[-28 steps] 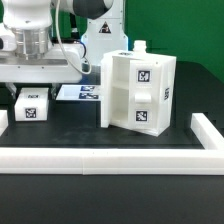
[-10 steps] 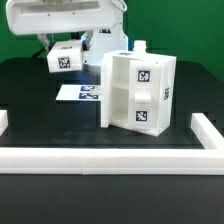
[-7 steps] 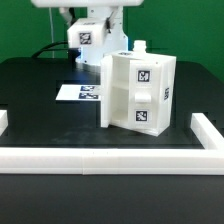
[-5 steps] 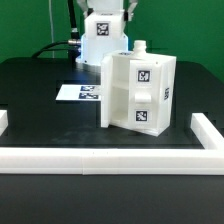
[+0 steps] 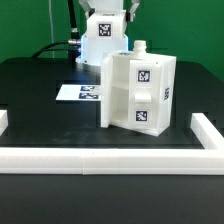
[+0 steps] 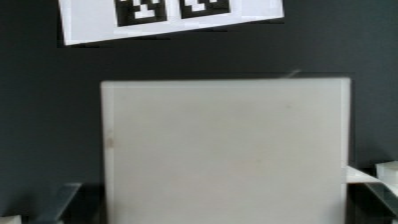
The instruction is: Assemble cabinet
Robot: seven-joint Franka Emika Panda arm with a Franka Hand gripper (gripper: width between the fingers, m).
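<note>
The cabinet (image 5: 140, 90) stands upright in the middle of the black table, with tag markers on its faces. My gripper (image 5: 104, 14) hangs at the top of the exterior view, mostly cut off by the frame. It is shut on a small white tagged block (image 5: 103, 33), held in the air behind the cabinet's upper corner on the exterior view's left. In the wrist view the block (image 6: 222, 150) fills the space between my fingers (image 6: 50, 203), and my gripper (image 6: 217, 205) is closed on its sides.
The marker board (image 5: 80, 93) lies flat on the table beside the cabinet, on the exterior view's left, and shows in the wrist view (image 6: 175, 18) beyond the block. A long low white border rail (image 5: 100, 160) runs along the front, with side rails running back from it on both sides.
The gripper has carried the tagged block up off the table and across to the exterior view's right, to behind the cabinet. In the last half second it has hardly moved.
</note>
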